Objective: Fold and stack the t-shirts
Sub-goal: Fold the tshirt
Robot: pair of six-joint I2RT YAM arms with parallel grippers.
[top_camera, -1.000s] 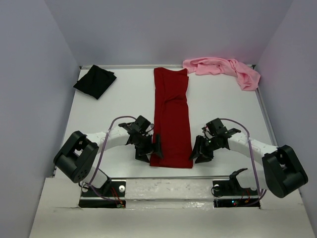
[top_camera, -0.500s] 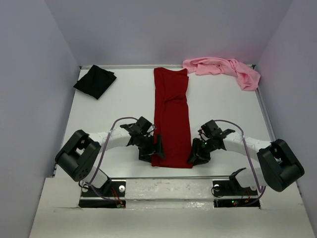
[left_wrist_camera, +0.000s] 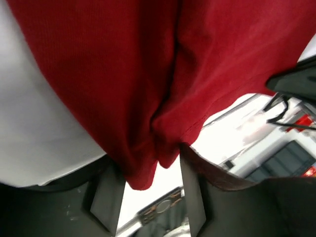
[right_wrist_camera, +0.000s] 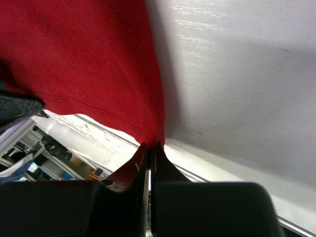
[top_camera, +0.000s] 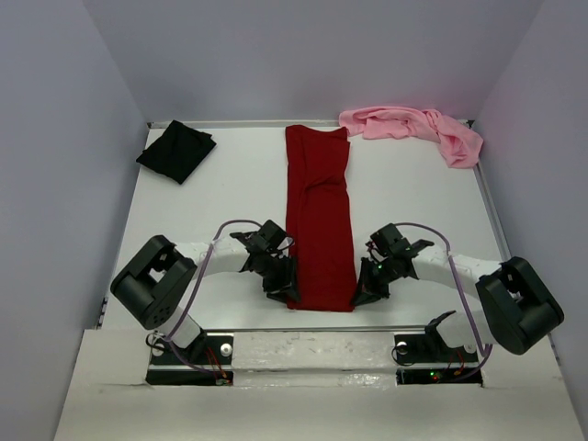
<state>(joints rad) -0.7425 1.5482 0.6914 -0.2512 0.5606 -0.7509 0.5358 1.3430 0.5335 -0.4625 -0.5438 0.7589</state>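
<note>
Hem-grab step: dark red cloth t-shirt lay in a strip on the white counter. Right pincer clamped its near corner; left pincer straddled the other, jaws apart (no grip yet). Next, probably: close left, lift together, fold away.

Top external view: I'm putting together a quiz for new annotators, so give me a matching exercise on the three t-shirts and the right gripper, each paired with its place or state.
Column 1
1. dark red t-shirt
2. black t-shirt
3. light pink t-shirt
4. right gripper

Column 2
A. crumpled at the far right
B. shut on a near corner of the dark red t-shirt
C. laid as a long strip down the middle
D. lying compact at the far left

Pairs: 1-C, 2-D, 3-A, 4-B
</note>
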